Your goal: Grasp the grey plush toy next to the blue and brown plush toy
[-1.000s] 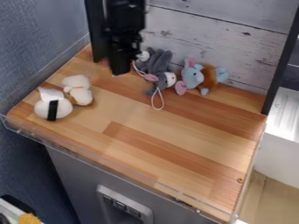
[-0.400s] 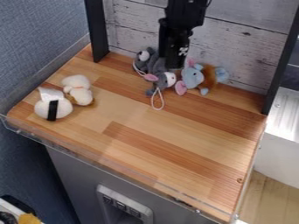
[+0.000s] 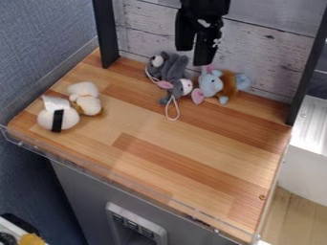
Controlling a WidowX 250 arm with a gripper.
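Parted, with nothing between them, my jaws hung pointing down in front of the weathered backboard [image 3: 262,50], the gripper [image 3: 195,57] just above and behind the grey plush bundle [image 3: 171,69] and near the blue-and-brown plush [image 3: 211,85]. Both lay toward the rear of the wooden top [image 3: 191,148], close beside each other. I could not tell whether the grey bundle was one toy or two.

Any good grip there, I judged, wanted my fingers squared over one soft body before I sank, one finger to each side, so that I would not pinch both neighbours at once. The pale cord loop [image 3: 172,111] looked apt to snag, and thin ears seemed poor holds; a belly would squash and stay put. I would have closed gently and kept off the backboard.

Against the frame just before, I had risen in the view and turned, and a gap now showed between my fingers; the grey bundle's back, which I had partly covered, lay uncovered. Neither plush had shifted.
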